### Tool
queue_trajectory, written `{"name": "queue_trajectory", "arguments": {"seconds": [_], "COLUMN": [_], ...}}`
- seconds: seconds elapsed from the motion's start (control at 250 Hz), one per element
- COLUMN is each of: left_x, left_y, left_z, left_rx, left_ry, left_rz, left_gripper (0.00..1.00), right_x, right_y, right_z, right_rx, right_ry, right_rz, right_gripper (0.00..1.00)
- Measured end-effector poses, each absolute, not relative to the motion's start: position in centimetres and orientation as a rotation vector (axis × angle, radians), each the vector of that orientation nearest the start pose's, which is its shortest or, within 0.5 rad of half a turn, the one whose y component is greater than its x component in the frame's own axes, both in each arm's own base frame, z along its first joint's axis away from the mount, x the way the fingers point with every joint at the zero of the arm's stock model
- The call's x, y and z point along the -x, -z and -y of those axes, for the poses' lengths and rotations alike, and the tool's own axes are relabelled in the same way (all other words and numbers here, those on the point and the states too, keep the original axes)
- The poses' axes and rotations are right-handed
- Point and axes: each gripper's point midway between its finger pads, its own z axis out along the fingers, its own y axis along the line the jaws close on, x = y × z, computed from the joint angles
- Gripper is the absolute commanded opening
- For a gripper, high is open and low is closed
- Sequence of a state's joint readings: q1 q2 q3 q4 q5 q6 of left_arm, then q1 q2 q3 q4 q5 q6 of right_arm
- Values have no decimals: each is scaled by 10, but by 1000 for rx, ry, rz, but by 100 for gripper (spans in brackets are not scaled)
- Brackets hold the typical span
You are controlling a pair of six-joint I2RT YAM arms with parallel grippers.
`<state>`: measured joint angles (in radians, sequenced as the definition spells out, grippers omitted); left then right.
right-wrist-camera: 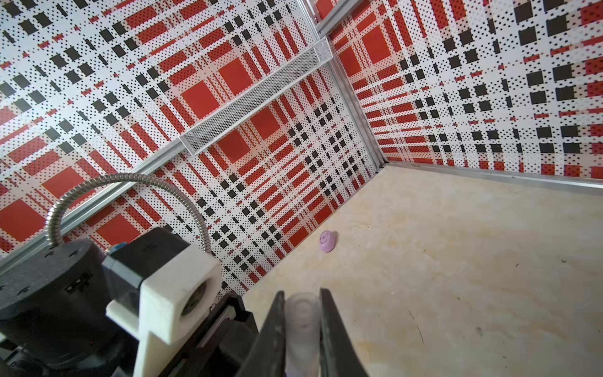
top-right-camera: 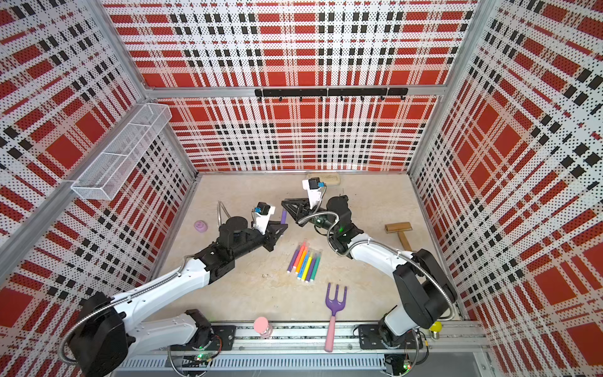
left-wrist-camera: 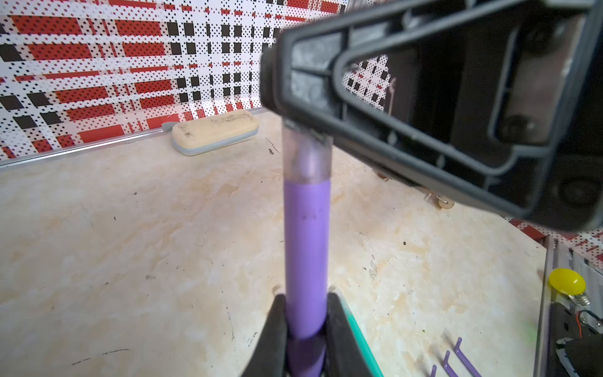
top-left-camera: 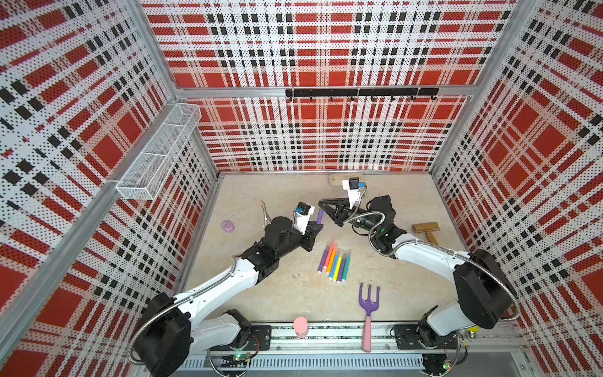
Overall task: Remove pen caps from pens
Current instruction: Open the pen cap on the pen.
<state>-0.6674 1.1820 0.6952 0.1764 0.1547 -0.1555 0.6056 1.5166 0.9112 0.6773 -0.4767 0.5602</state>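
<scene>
now left gripper [left-wrist-camera: 306, 315] clamps the purple pen [left-wrist-camera: 305, 244], right gripper [right-wrist-camera: 301, 293] pinches its clear cap [left-wrist-camera: 306, 156], not yet off. seven pens [top-left-camera: 334, 264] wait at six o'clock from them.

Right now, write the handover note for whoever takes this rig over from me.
Left gripper: shut on the barrel of the slim purple plastic pen, held above the beige table.
Right gripper: shut on that pen's short clear plastic cap.
Done: nothing finished; this cap still sits on the pen, no loose cap seen.
Left: pull it off, then the row of bright coloured pens lying mid-table; their caps too faint to judge.
</scene>
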Motion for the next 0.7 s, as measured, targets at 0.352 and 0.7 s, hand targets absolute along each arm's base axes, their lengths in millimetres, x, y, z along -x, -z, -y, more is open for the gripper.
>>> {"name": "queue_trajectory", "arguments": {"seconds": [0.352,0.7], "left_x": [-294,-252], "left_y": [-228,-148], "left_z": [275,276], "left_rx": [-605,-740], "left_ry": [728,833], "left_rz": [-1811,-2070], "left_gripper": [0,0], "right_x": [-340,-343], "right_y": [-316,-455], "right_z": [-319,-244], "right_rx": [433,367], "right_ry": [-1203,-1291], "right_rz": [-1585,-939], "right_gripper": [0,0]}}
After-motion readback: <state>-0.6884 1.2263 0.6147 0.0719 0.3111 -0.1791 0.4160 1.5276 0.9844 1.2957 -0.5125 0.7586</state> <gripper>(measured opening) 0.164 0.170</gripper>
